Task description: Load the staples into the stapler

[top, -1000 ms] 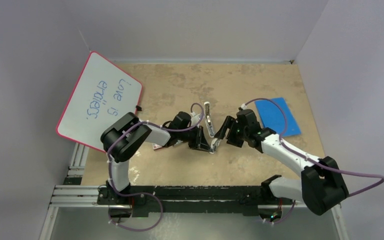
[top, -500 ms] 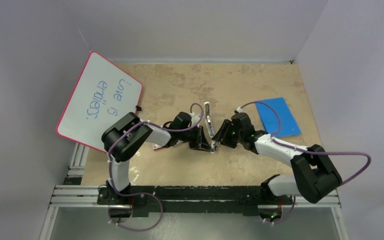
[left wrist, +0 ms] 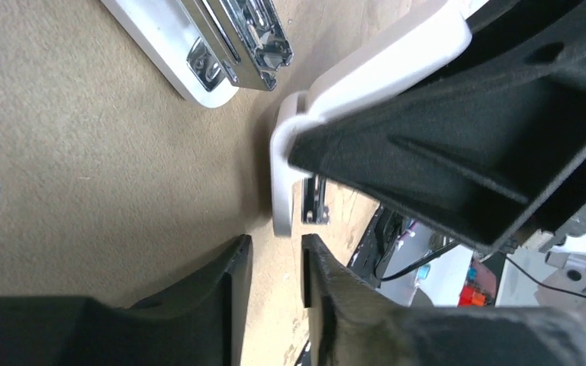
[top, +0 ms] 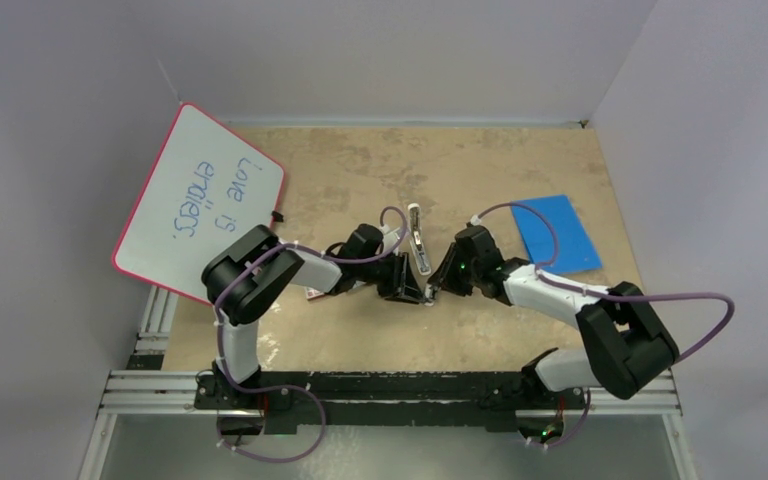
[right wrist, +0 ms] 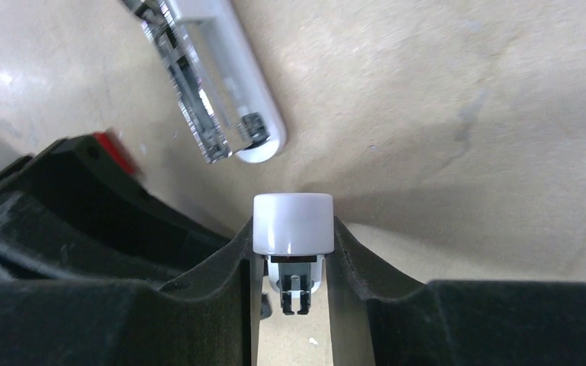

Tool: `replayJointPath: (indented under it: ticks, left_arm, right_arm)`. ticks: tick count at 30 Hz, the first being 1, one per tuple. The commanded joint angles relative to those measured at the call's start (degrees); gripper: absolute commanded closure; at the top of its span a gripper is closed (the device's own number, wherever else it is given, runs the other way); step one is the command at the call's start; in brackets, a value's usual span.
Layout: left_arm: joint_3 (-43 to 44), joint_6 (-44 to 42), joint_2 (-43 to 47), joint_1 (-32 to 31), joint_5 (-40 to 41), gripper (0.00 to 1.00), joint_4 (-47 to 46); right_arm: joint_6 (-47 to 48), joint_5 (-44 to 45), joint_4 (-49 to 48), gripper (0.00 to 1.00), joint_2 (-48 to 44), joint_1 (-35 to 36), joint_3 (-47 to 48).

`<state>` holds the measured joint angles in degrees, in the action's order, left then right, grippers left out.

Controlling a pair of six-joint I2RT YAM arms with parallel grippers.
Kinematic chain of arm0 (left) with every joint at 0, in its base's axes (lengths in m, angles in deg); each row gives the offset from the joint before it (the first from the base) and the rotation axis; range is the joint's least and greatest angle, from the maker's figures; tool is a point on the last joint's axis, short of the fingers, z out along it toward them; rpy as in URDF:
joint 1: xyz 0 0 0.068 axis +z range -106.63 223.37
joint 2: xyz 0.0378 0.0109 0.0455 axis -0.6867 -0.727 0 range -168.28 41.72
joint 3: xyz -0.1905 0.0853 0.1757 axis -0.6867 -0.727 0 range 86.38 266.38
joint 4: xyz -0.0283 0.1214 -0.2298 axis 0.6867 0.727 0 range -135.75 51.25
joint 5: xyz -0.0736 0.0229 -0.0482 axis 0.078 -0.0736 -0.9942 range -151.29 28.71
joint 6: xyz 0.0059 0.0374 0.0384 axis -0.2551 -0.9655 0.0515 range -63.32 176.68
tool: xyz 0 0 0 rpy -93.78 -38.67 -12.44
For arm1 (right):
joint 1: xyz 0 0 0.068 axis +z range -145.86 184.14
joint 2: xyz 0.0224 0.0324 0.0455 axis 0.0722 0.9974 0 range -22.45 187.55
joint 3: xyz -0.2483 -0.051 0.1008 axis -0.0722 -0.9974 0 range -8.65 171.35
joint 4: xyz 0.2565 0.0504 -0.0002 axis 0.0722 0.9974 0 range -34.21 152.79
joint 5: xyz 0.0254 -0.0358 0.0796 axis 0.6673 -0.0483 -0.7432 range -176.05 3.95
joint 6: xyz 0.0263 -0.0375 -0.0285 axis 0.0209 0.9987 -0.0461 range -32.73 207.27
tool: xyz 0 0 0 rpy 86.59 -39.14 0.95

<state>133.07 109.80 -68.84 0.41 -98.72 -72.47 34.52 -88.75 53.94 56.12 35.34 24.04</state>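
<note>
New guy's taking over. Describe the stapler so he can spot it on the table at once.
On the tan table, look at the centre, midway between the whiteboard and the blue sheet. The stapler is the slim white bar lying free there, with its shiny metal channel facing up. The short white piece is stubbier and is pinched in the right claw.

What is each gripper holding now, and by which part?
The right gripper clamps the short white piece by its two sides; the left gripper holds nothing.

We see the left gripper (left wrist: 276, 255) and right gripper (right wrist: 293, 229) crowding the stapler's (top: 417, 240) near end — barely a gap between; open table (top: 360, 165) lies past its far end.
</note>
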Motion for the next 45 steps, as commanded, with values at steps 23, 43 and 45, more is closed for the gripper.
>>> replayJointPath:
  ticks: [23,43,45]
  left_arm:
    - [3.4,-14.8,30.6,8.8,16.5,0.49,33.6]
    - [1.7,-16.1,37.5,9.8,18.3,0.50,38.9]
    - [1.9,-15.5,39.0,9.8,19.9,0.49,40.5]
  right_arm:
    - [24.8,19.3,15.4,0.68,19.4,-0.6,26.5]
    - [21.2,20.7,17.7,0.49,13.3,-0.5,26.3]
    - [21.5,20.3,17.6,0.48,10.6,-0.5,26.2]
